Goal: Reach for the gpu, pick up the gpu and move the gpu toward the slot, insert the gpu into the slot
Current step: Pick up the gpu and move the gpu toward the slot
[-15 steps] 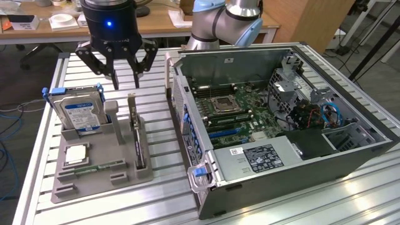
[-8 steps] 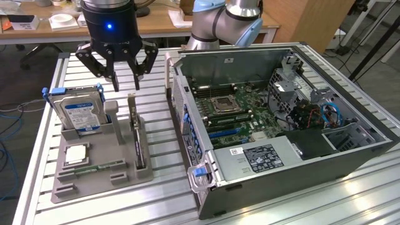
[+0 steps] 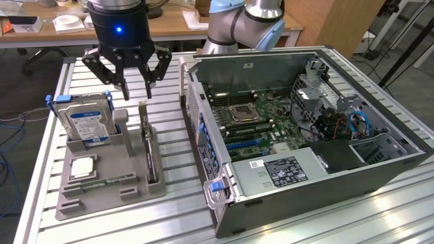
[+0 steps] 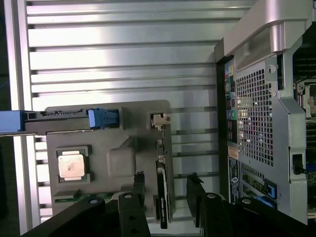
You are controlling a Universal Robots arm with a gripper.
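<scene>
Hard drive [image 3: 85, 122]: stands upright in its blue caddy at the left of the grey holder [image 3: 109, 195], just beside my line of descent. I judge that drifting left would knock a finger against it.
Processor [image 3: 83, 166]: lies flat in its pocket, nearer than the drive and well away from my fingers.
Memory stick [image 3: 109, 180]: lies along the near part of the holder and is not my target.
gpu [image 3: 146, 147]: stands on edge in a groove along the holder's right side, with its silver bracket at the far end. In the wrist view the gpu [image 4: 161, 192] runs as a thin dark line between my fingers.
What could go wrong: the card is thin and tall, so an off-centre approach would likely land a fingertip on its top edge instead of beside it, tilting or jamming it in the groove. A grip on components rather than bare board could slip.
Gripper [image 3: 137, 94]: spread wide, holding nothing, and hovering just above the card's far end. In the wrist view the gripper [image 4: 167, 177] straddles the card with a finger on each side. I see no contact.
Computer case [image 3: 224, 203]: lies open on the slatted table [image 3: 169, 223] to the right, near the holder.
Expansion slots [image 3: 243, 144]: sit on the motherboard inside the case, well apart from the card, and nothing is inserted.
</scene>
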